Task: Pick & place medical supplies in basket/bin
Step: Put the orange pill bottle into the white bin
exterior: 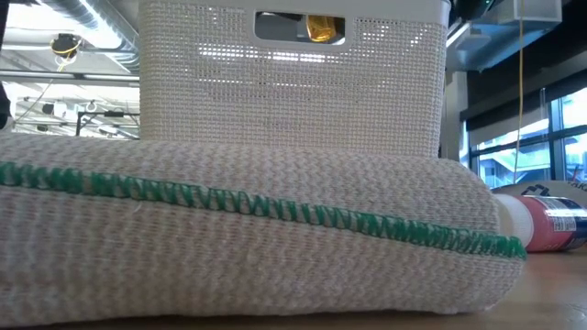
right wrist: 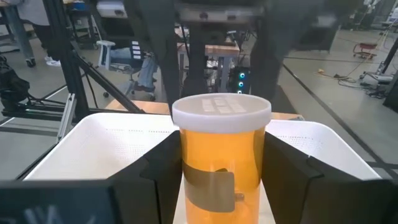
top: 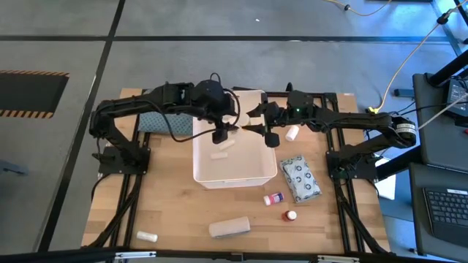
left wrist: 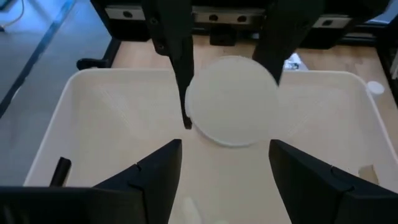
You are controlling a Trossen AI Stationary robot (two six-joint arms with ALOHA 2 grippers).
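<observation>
The white tub [top: 252, 172] stands mid-table. My right gripper [right wrist: 221, 155] is shut on an orange bottle [right wrist: 217, 168] with a white cap [right wrist: 221, 109], held over the tub's right part [top: 256, 131]. My left gripper [left wrist: 227, 162] hangs open over the tub's middle [top: 219, 136], facing the cap [left wrist: 230, 99] end-on with its fingers apart from it. A white piece [top: 224, 153] lies on the tub's floor. Through the tub's handle slot the low view shows the orange bottle [exterior: 321, 27]. My right gripper pinches the orange bottle's body [right wrist: 193, 162] between its two fingers [right wrist: 155, 180]. It comes roughly level from the table's right. The bottle stands upright across the fingers, cap end pointing up. It is lifted clear above the tub's floor.
On the wood lie a grey-patterned packet [top: 301, 179], two small white-capped bottles [top: 273, 198] [top: 291, 215], a beige roll [top: 229, 228] near the front edge, a white roll [top: 147, 236] and another [top: 292, 133] beside the tub. A teal patterned cloth [top: 157, 120] lies far left.
</observation>
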